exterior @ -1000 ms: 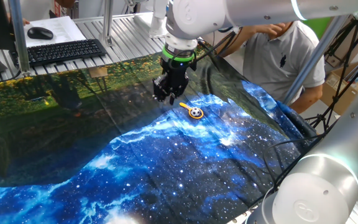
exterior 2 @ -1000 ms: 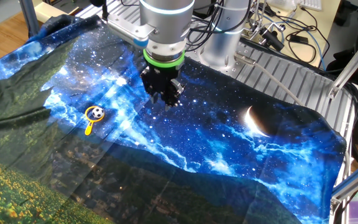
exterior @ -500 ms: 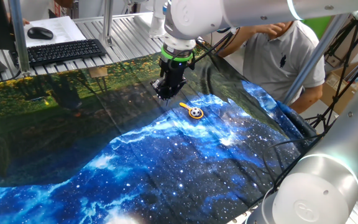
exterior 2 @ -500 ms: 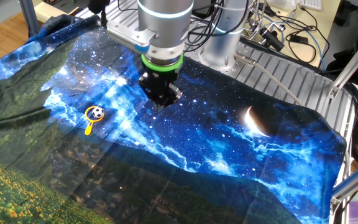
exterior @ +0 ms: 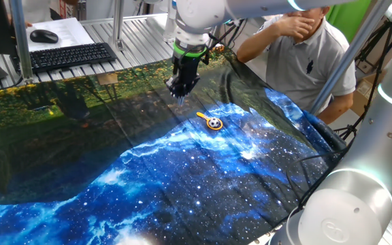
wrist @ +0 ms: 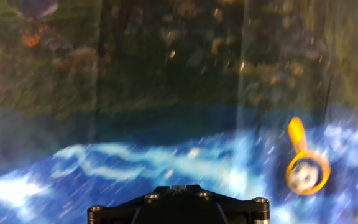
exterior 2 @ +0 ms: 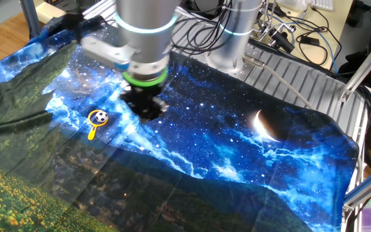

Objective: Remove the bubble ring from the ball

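Observation:
The ball point(exterior: 214, 124), white with black patches, lies on the blue starry cloth point(exterior: 182, 177) inside the orange-yellow bubble ring point(exterior: 202, 116). The ring's handle points away from the ball. My gripper point(exterior: 181, 96) hangs above the cloth, to the upper left of the ring and apart from it. In the other fixed view the ball point(exterior 2: 98, 117) and ring point(exterior 2: 93, 133) lie left of the blurred gripper point(exterior 2: 143, 111). In the hand view the ring point(wrist: 296, 135) and ball point(wrist: 303, 178) show at the right. My fingers are out of that view, so their state is unclear.
The cloth turns dark green point(exterior: 60, 109) towards the far left. A keyboard point(exterior: 70, 56) and mouse point(exterior: 43, 35) lie behind it. A person in a white shirt point(exterior: 312, 61) sits at the far right edge. Cables point(exterior 2: 288, 32) lie beyond the cloth.
My gripper has turned about its axis and moved across the cloth, up in one fixed view and towards the ring in the other. The ring and ball have not moved.

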### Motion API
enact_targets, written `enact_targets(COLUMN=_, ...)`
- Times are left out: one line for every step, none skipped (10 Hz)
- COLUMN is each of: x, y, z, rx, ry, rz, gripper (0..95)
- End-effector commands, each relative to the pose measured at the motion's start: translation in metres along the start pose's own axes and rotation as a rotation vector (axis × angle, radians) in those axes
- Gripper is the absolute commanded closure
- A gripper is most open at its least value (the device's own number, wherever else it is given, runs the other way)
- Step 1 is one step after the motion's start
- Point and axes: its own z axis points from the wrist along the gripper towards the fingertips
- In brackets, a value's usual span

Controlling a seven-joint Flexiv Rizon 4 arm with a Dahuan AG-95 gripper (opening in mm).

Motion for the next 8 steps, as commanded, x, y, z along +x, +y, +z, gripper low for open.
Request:
enact_targets(x=-0.013, y=-0.017, z=0.003, rx=0.001, ry=-0.001, rz=-0.042, gripper=95.0)
enact_targets(x=-0.025, y=-0.029, z=0.007, rx=0.0, ry=0.0, rz=-0.062, gripper=95.0)
enact_targets(x=-0.028, y=-0.032, z=0.009, rx=-0.002, ry=0.0, rz=-0.069, gripper=95.0)
enact_targets(x=-0.03, y=-0.034, z=0.011, rx=0.001, ry=-0.005, rz=-0.074, gripper=95.0)
enact_targets(x=-0.03, y=-0.04, z=0.013, rx=-0.002, ry=-0.008, rz=-0.091, gripper=95.0)
enact_targets(x=-0.028, y=-0.045, z=0.015, rx=-0.004, ry=-0.006, rz=-0.106, gripper=95.0)
enact_targets(x=-0.027, y=-0.047, z=0.017, rx=-0.015, ry=0.003, rz=-0.111, gripper=95.0)
enact_targets(x=-0.027, y=-0.047, z=0.017, rx=-0.019, ry=0.008, rz=-0.091, gripper=95.0)
